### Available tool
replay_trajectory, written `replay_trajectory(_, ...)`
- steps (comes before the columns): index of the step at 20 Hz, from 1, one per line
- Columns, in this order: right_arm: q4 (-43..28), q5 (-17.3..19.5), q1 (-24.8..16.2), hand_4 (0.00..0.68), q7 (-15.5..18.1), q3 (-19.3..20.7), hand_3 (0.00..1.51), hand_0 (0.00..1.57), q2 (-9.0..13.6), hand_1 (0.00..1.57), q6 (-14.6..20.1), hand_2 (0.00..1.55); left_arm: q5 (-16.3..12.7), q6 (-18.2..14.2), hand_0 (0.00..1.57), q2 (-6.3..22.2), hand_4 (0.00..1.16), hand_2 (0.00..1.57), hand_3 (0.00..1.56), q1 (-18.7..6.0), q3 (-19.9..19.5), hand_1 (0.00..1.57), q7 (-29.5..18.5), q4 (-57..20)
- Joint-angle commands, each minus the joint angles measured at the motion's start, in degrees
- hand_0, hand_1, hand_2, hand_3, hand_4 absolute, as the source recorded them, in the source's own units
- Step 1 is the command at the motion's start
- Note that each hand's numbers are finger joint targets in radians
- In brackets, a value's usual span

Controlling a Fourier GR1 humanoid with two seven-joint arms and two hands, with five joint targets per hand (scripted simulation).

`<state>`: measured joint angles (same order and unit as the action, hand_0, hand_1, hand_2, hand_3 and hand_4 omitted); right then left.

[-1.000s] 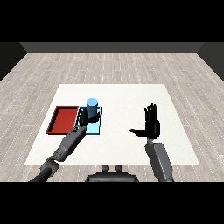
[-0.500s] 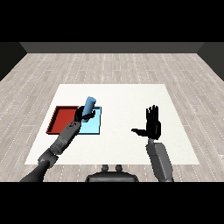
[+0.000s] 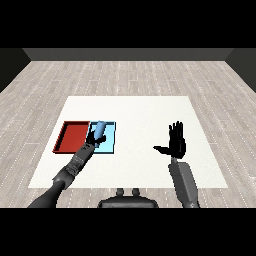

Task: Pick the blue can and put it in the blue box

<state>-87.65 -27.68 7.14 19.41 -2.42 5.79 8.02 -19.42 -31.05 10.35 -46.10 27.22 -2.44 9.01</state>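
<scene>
The blue can (image 3: 100, 128) leans tilted over the light blue tray (image 3: 109, 144), its top pointing away from me. My left hand (image 3: 90, 145) is at the can's lower end, fingers curled around it, above the seam between the two trays. My right hand (image 3: 176, 142) is raised over the table at the right, fingers straight and thumb spread, holding nothing.
The red tray (image 3: 71, 137) lies directly left of the light blue tray, touching it. The white table (image 3: 140, 115) stretches to the right and behind the trays, with a wooden floor around it.
The can has come down and tilted further over the light blue tray, with my left hand following. The right hand has drifted slightly to the right.
</scene>
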Motion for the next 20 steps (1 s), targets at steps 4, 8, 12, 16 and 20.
replay_trajectory(4,1.98,1.11,0.69,0.000,0.36,0.89,0.00,0.00,-0.01,0.00,0.38,0.00,-3.04,1.94,1.17,-1.52,0.69,1.02,0.00,-2.40,-5.99,1.17,1.05,-6.23)
replay_trajectory(8,1.95,1.21,-0.74,0.000,1.48,-0.28,0.00,0.00,-1.88,0.00,-0.13,0.00,-0.62,4.01,0.00,-1.30,0.00,0.00,0.00,-1.83,-4.51,0.00,0.24,-8.72)
replay_trajectory(12,1.30,0.09,1.23,0.000,-0.18,2.16,0.00,0.00,0.28,0.00,-1.46,0.00,1.84,4.16,0.00,-0.24,0.00,0.00,0.00,-6.10,-3.87,0.00,5.08,-8.60)
replay_trajectory(16,1.96,2.31,-0.64,0.000,2.97,-0.64,0.00,0.00,-2.25,0.00,-1.39,0.00,-1.98,-3.48,0.00,-1.95,0.00,0.00,0.00,-2.74,-7.99,0.00,-6.11,-4.39)
replay_trajectory(20,2.51,2.91,1.16,0.000,0.82,-0.73,0.00,0.00,-0.67,0.00,-1.71,0.00,-3.26,1.34,0.00,2.01,0.00,0.00,0.00,-3.76,-10.33,0.00,-15.13,0.87)
